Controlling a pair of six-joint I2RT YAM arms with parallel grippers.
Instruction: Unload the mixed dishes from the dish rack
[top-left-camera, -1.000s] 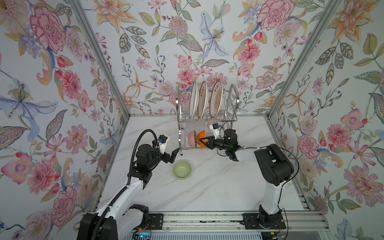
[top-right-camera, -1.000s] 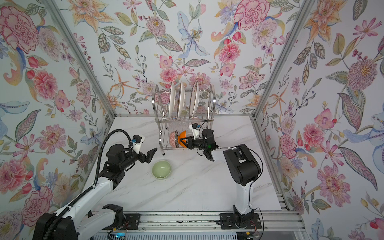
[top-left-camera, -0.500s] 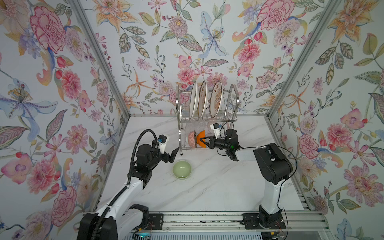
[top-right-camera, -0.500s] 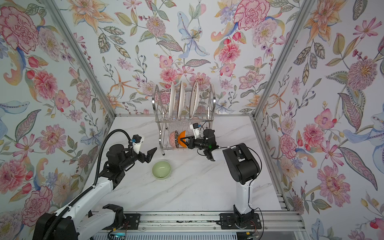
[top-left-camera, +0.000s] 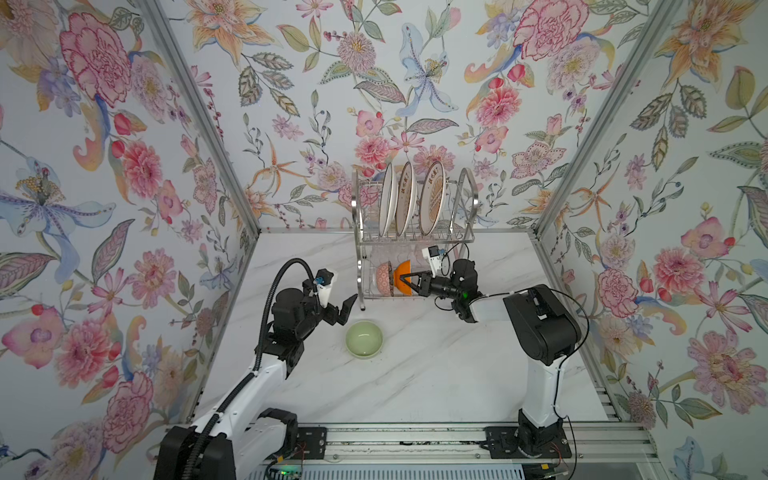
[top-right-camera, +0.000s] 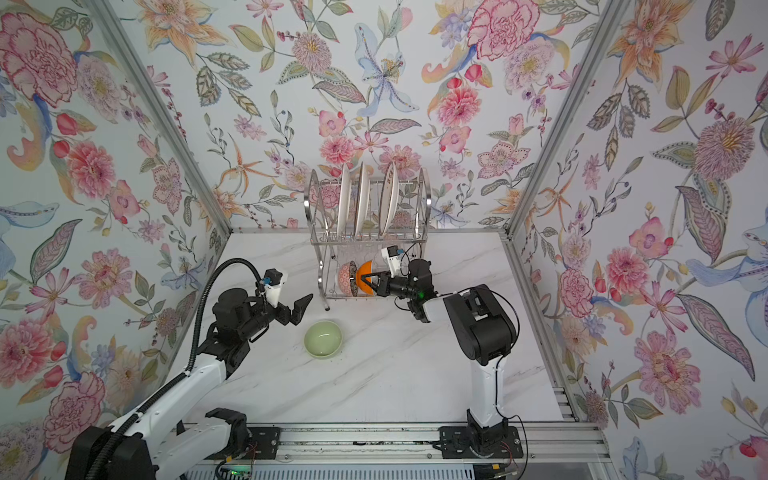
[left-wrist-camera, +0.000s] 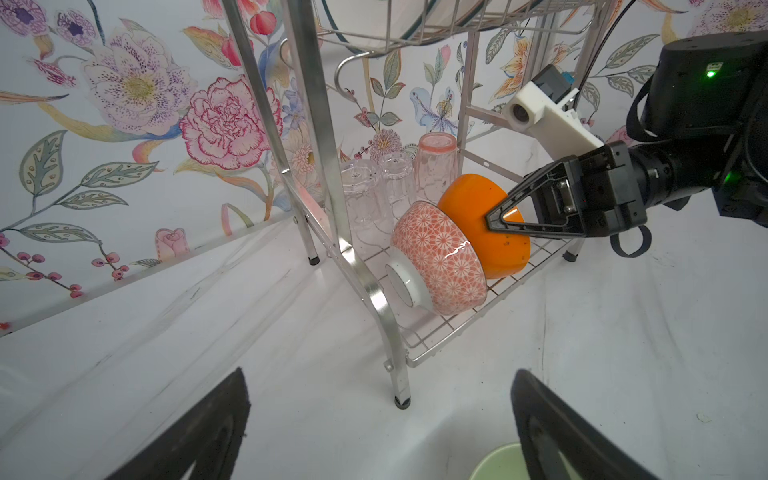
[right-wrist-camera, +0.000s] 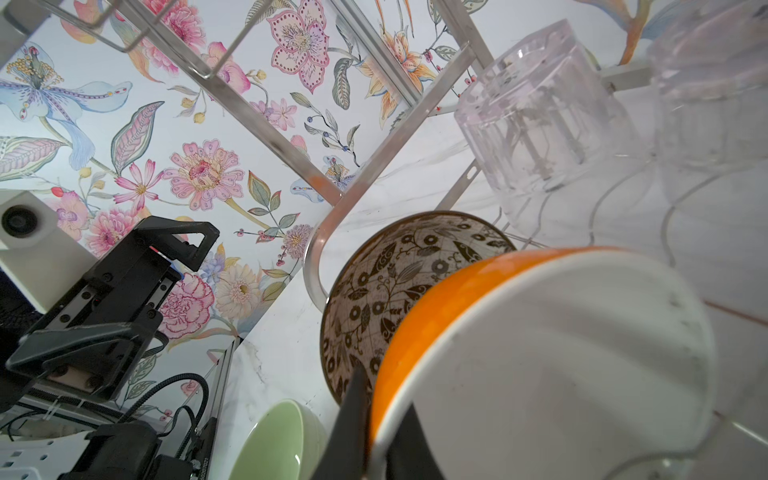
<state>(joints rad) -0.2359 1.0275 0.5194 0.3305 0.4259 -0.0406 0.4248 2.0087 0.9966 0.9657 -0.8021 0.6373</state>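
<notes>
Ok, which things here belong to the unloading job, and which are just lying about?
Job: dish rack; three plates on its top tier; orange bowl, gripped at the rim by the right hand; patterned bowl; clear cups and pink cup; green bowl, already on the table.

Not the job: floral walls; front rail.

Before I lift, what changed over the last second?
The right tool closed onto the orange bowl's rim on the dish rack's lower tier; its arm barely shifted. Unchanged: the left tool is open near the pale green bowl, and the patterned bowl, cups and plates sit in the rack.
</notes>
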